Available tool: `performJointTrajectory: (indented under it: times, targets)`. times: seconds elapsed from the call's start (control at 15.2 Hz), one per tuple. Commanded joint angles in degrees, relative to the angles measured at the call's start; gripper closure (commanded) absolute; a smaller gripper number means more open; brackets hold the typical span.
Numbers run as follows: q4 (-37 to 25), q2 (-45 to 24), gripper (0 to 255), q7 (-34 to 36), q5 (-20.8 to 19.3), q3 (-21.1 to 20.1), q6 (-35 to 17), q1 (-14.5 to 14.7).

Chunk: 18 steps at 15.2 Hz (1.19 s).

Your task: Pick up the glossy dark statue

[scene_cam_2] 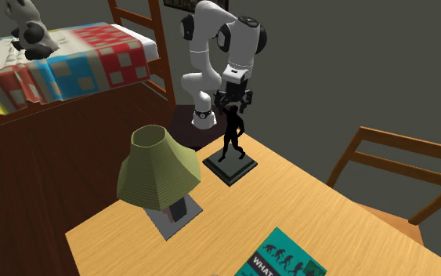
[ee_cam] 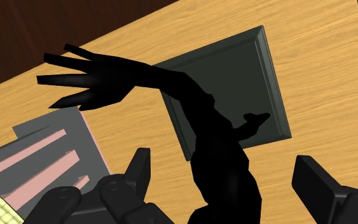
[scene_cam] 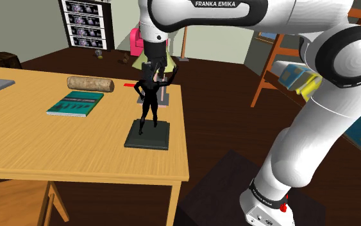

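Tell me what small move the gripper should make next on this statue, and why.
Probably shut the fingers. In the wrist view the gripper is open, with one finger on either side of the black statue's upper body and neither touching it. In the shoulder view the gripper is at the figure's head. The statue stands upright on its dark base on the wooden table, not yet lifted.

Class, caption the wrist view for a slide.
Open gripper flanks the black statue without touching it, above its dark base on the table.
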<state>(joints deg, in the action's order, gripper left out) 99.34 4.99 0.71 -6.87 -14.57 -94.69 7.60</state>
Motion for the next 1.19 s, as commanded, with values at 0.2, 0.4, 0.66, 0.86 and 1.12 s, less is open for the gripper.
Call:
performJointTrajectory:
  times: [0.2,0.4,0.66,0.86,1.12]
  targets:
    - [0.6,0.2,255,0.0,0.0,0.0,-0.4,0.0]
    - [0.6,0.2,255,0.0,0.0,0.0,-0.5,0.0]
    - [-0.4,0.0,255,-0.1,0.0,0.0,0.4,0.0]
    - [-3.3,-0.5,255,-0.3,-0.1,0.0,2.8,0.0]
    - [-7.4,-1.3,255,-0.5,-0.3,-0.2,6.1,0.1]
